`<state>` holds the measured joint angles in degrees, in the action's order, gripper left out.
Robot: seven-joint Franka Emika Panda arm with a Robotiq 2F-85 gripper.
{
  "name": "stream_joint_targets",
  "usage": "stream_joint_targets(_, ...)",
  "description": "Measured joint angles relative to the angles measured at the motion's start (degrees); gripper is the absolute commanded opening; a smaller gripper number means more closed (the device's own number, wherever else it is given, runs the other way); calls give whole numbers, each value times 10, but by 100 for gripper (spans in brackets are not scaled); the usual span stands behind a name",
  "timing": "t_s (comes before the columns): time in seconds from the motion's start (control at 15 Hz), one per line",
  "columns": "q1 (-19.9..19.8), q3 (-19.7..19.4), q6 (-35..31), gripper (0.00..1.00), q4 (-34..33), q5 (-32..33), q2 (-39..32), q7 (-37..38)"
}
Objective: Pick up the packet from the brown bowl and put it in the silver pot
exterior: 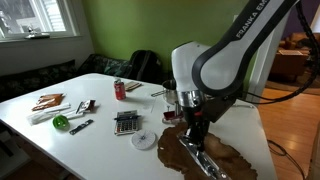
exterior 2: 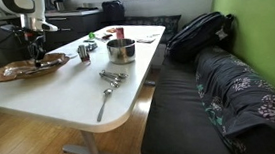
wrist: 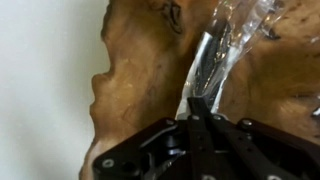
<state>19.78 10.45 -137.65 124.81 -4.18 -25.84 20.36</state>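
Observation:
The brown bowl [wrist: 140, 60] fills the wrist view and also shows in both exterior views [exterior: 235, 158] [exterior 2: 12, 71]. The shiny silvery packet [wrist: 218, 50] lies in it, running away from my fingers; it also shows in an exterior view [exterior: 206, 163]. My gripper [wrist: 195, 108] is down in the bowl with its fingers shut on the near end of the packet. It also shows in both exterior views [exterior: 193, 135] [exterior 2: 40, 53]. The silver pot [exterior 2: 121, 50] stands on the white table, well away from the bowl.
A calculator [exterior: 126, 122] and a white disc [exterior: 144, 140] lie beside the bowl. A red can [exterior: 120, 90] stands further back. Metal utensils [exterior 2: 111, 79] lie near the pot. Small items [exterior: 60, 108] sit at the table's far end. A couch with bags [exterior 2: 199, 31] runs alongside.

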Motion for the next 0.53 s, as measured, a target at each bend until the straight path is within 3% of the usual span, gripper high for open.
stream_joint_targets(0.2,6,-7,0,0,10,31,40,25)
stream_joint_targets(0.4,11,-28,4,1,34,91,127,90)
stream_joint_targets(0.53,3,-36,40,1,44,104,188,104)
